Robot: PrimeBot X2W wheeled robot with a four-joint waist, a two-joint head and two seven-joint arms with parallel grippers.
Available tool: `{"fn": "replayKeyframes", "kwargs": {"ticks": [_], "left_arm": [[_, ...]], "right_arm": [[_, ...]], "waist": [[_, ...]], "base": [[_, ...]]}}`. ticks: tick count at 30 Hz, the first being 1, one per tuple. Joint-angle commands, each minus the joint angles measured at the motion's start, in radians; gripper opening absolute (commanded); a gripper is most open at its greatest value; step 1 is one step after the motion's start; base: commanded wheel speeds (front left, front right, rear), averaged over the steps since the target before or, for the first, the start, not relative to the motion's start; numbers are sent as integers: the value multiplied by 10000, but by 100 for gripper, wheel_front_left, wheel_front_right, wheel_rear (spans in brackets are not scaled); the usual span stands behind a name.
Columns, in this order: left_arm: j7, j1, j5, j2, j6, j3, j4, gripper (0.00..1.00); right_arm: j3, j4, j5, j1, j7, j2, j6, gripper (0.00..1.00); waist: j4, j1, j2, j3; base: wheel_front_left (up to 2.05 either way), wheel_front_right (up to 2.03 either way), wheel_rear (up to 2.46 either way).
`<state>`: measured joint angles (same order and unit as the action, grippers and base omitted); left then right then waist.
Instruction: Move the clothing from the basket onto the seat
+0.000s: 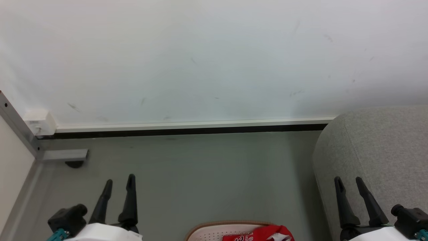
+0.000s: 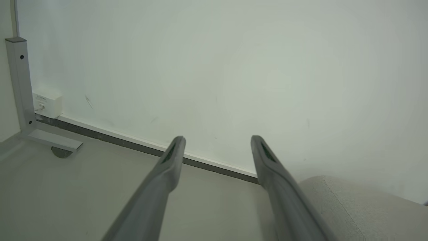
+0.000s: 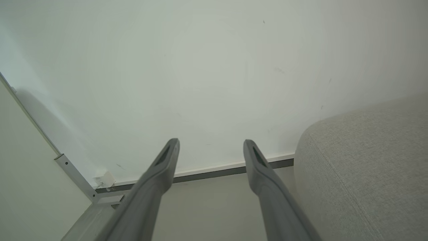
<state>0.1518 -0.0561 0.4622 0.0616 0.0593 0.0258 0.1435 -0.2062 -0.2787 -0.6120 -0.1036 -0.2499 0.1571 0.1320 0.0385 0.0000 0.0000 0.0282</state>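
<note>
At the bottom edge of the head view the white perforated basket [image 1: 209,232] with a tan rim pokes in, and red clothing [image 1: 264,233] with white lettering lies in it. The grey woven seat [image 1: 378,154] fills the right side; it also shows as the seat [image 2: 361,207] and the seat [image 3: 367,167] in the wrist views. My left gripper [image 1: 119,180] stands open at lower left, left of the basket, above bare floor. My right gripper [image 1: 348,180] stands open at lower right, in front of the seat's rounded edge. Both hold nothing, as the left gripper [image 2: 217,139] and right gripper [image 3: 211,142] show.
A white wall with a pale skirting board [image 1: 187,125] runs across the back. A grey metal post with a foot [image 1: 63,155] and a small white box [image 1: 40,122] stand in the left corner. Grey floor [image 1: 200,174] lies between wall, basket and seat.
</note>
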Motion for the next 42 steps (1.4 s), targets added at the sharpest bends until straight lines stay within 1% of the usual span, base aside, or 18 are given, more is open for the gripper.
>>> {"fn": "replayKeyframes", "kwargs": {"ticks": [1,18,42], "left_arm": [[131,10,-365,117,-34,21,-69,100],[528,-28,-1897,138,19,183,38,100],[999,-54,-3762,59,107,306,54,100]], "right_arm": [[131,46,408,-177,-67,-26,-14,100],[485,-20,2239,-98,-91,-465,-17,100],[1005,-20,4211,-48,-138,-923,-21,100]], "waist": [[6,0,0,7],[60,0,0,72],[190,0,0,78]], "base": [[0,0,0],[0,0,0],[0,0,0]]}}
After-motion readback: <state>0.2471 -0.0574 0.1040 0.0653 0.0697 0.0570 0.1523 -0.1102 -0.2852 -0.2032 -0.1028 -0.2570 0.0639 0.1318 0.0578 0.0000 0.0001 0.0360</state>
